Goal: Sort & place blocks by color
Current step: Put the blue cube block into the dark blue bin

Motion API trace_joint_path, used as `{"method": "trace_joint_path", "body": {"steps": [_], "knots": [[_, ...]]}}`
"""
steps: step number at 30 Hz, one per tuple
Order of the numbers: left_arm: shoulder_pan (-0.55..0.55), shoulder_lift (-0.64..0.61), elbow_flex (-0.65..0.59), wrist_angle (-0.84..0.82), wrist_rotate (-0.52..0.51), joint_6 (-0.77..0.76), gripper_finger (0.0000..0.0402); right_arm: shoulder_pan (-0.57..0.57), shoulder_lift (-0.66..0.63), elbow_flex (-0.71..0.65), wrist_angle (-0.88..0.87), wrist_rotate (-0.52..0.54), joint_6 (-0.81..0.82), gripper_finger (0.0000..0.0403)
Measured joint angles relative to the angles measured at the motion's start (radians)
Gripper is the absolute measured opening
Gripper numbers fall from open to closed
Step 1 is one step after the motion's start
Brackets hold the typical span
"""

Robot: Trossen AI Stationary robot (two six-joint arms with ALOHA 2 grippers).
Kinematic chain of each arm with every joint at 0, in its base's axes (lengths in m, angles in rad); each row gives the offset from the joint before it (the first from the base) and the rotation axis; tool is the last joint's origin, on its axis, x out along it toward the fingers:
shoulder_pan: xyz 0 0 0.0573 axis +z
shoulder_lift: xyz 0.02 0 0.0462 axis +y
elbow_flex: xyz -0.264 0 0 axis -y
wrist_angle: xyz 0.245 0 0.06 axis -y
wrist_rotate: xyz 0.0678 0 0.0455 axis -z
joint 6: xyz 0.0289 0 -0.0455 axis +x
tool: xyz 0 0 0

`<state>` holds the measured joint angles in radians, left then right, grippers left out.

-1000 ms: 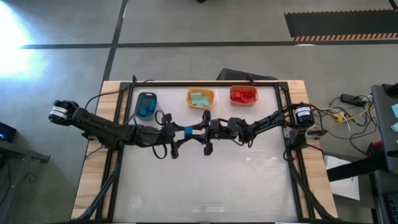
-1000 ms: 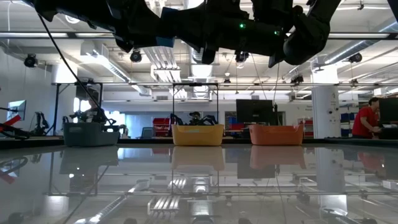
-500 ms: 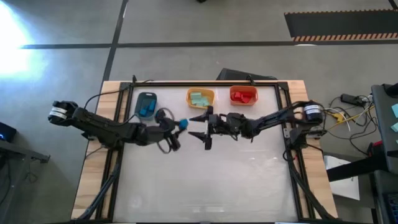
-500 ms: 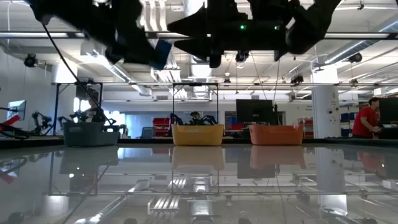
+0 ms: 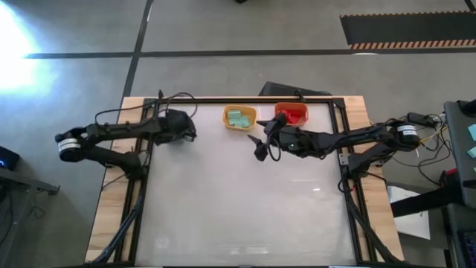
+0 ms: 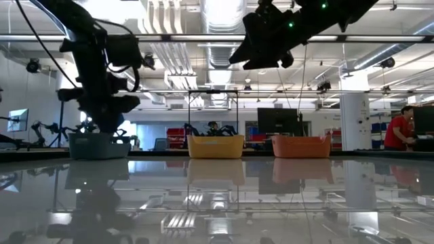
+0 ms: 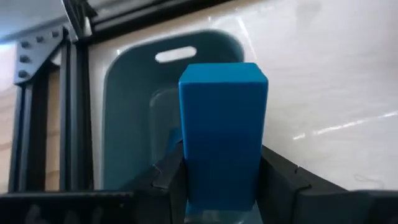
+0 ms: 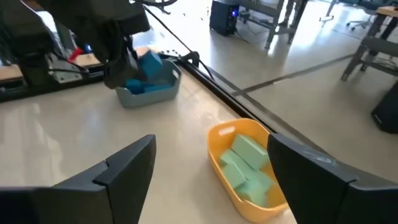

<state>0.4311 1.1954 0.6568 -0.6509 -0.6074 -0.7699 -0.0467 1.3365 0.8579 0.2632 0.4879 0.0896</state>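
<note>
My left gripper (image 7: 224, 173) is shut on a bright blue block (image 7: 224, 124) and hovers over the grey bin (image 7: 124, 99) at the table's far left. That bin (image 8: 148, 92) holds other blue blocks. My right gripper (image 5: 258, 147) stands open and empty above the table, just near of the yellow-orange bin (image 5: 239, 117). Pale teal blocks (image 8: 249, 163) lie in that bin. The orange-red bin (image 5: 291, 114) with red blocks stands to its right. All three bins rest on their bases along the far edge. My left gripper pinches the blue block between its two fingers, on two opposite sides (image 7: 198, 177) at the end nearest the wrist. The rest of the block sticks out past the fingertips. The fingers point down at the grey bin, and the block is lifted clear above it.
The glossy white tabletop (image 5: 238, 208) lies bare on the near side of the bins. A black frame (image 5: 245, 98) runs around the table, close behind the bins. Cables trail at the right edge (image 5: 416, 123). A person in red (image 6: 397, 129) stands far off in the room.
At the table's middle my right gripper has opened and let go of the blue block, leaving it in my left gripper. My left gripper has carried it toward the far left, to over the grey bin. My right gripper has drawn back a little toward the far right.
</note>
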Motion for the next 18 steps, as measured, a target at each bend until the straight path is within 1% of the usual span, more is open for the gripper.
{"method": "trace_joint_path", "body": {"steps": [2, 4, 5, 9, 12, 15, 18], "knots": [[0.05, 0.0, -0.005, 0.006, 0.032, 0.04, 0.0122, 0.002, -0.011, -0.007, 0.0, 0.002, -0.001, 0.0293], [0.082, 0.002, -0.007, 0.005, 0.034, 0.05, 0.0123, 0.003, -0.015, -0.009, 0.006, 0.002, 0.001, 0.029], [0.091, 0.004, -0.007, 0.004, 0.033, 0.051, 0.0131, 0.003, -0.012, -0.009, 0.006, 0.002, 0.002, 0.029], [0.1, 0.004, 0.0, -0.015, 0.023, 0.056, 0.0193, 0.002, 0.009, -0.012, -0.001, 0.002, 0.003, 0.0294], [0.098, -0.001, 0.0, -0.024, 0.023, 0.073, 0.0226, 0.003, 0.014, -0.012, -0.002, 0.002, -0.016, 0.0295], [0.062, -0.018, -0.002, -0.058, 0.05, 0.074, 0.0239, 0.003, 0.013, -0.035, -0.007, 0.002, -0.129, 0.029], [-0.044, -0.069, -0.018, -0.102, 0.023, 0.095, 0.0241, -0.007, -0.012, -0.11, -0.004, -0.002, -0.216, 0.028]]}}
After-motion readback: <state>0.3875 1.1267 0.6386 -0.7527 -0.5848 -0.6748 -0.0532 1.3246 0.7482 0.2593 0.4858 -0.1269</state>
